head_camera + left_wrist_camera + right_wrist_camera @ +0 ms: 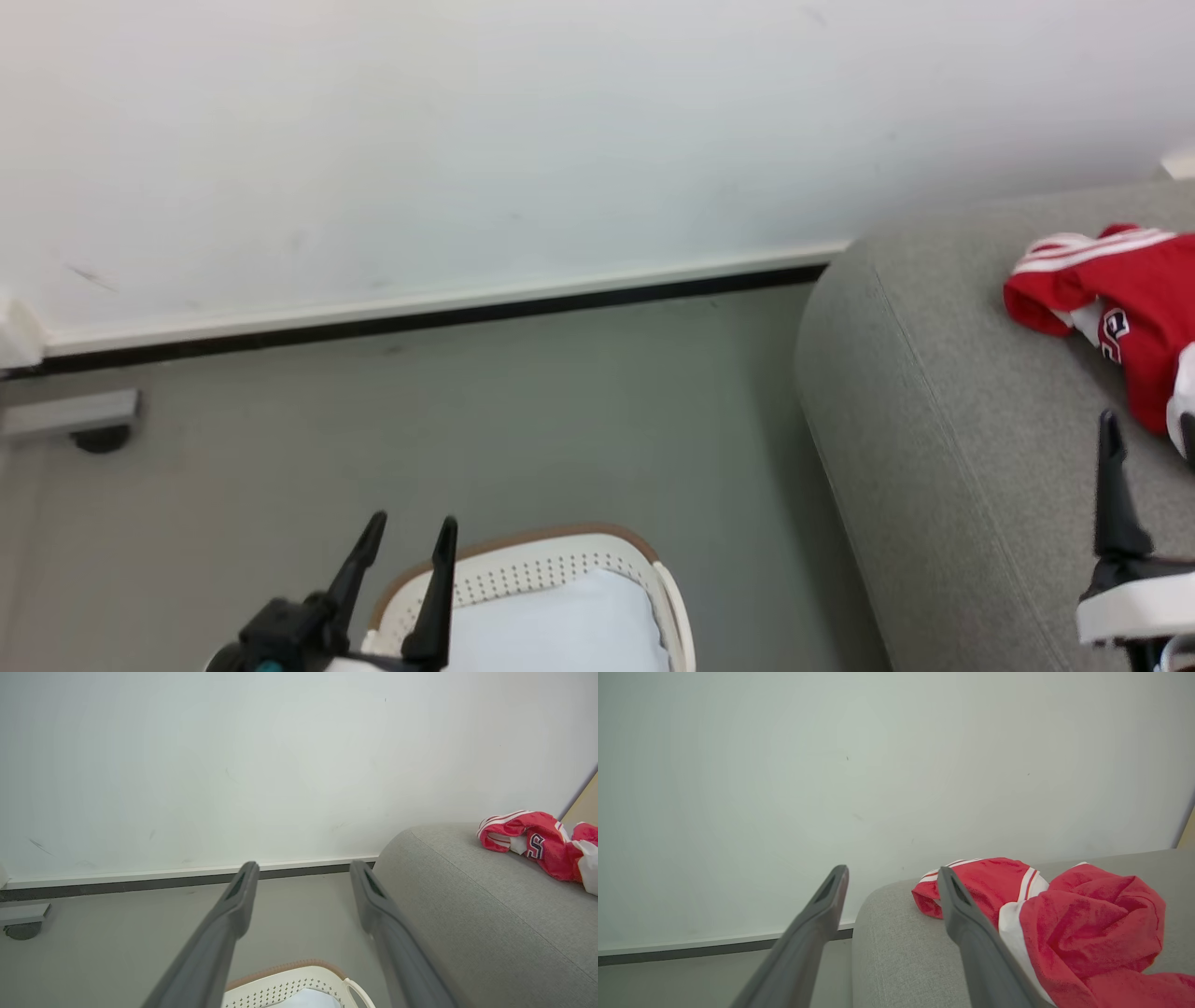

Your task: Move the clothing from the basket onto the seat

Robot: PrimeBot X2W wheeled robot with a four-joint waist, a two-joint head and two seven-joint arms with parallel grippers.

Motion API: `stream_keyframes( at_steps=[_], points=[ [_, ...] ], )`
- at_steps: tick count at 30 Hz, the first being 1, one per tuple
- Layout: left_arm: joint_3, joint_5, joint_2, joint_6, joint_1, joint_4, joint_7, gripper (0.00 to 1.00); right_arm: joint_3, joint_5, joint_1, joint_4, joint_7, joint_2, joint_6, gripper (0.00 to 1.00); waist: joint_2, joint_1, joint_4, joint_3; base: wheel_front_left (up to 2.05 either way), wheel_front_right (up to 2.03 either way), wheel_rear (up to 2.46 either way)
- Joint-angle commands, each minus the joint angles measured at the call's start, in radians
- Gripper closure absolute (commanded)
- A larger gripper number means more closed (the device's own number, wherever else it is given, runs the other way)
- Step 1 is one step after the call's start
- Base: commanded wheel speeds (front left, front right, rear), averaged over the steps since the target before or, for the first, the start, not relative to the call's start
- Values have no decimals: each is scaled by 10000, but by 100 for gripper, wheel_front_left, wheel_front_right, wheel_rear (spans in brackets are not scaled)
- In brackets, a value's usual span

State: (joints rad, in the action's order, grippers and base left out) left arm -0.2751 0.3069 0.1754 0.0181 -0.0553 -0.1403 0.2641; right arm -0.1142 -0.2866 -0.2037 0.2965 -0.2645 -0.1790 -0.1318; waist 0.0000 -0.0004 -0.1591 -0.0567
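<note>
The red clothing (pixel 1134 289) with white stripes and a small logo lies crumpled on the grey seat (pixel 934 392) at the right. It also appears in the left wrist view as clothing (pixel 537 840) on the seat (pixel 467 905). My right gripper (pixel 1148 422) stands open just in front of it, nothing between its fingers; in its own view the gripper (pixel 893 870) hovers over the seat's corner (pixel 896 952) beside the clothing (pixel 1087 924). My left gripper (pixel 412 523) is open above the cream basket (pixel 560 539), whose visible inside is pale. Its wrist view shows the gripper (pixel 303 865) above the basket (pixel 299 967).
A white wall with a pale baseboard (pixel 420 308) over a dark strip runs behind. Grey floor (pixel 513 420) lies between basket, wall and seat. A grey bar on a dark foot (pixel 84 420) sits at the far left. A tan panel (pixel 586 805) rises behind the seat.
</note>
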Motion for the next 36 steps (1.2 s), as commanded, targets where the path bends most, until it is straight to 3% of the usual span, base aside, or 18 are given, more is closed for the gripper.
stream_keyframes(
  at_steps=[1,10,20,36],
  points=[
    [145,-202,-40,-72,267,-23,4,0,78,166,317,-117,4,89,23,0,0,4,311,396,0,0,0],
    [1303,-591,-640,-480,1049,-218,3,0,834,573,1346,-441,4,622,23,0,0,4,710,859,0,0,0],
    [2408,-953,-1057,-888,1642,-670,3,0,1579,756,1815,509,5,1054,23,0,0,4,730,1201,0,0,0],
    [2907,-1247,-1229,-1223,1725,-970,5,0,1739,814,1848,897,4,1280,23,0,0,4,728,1328,0,0,0]
  ],
)
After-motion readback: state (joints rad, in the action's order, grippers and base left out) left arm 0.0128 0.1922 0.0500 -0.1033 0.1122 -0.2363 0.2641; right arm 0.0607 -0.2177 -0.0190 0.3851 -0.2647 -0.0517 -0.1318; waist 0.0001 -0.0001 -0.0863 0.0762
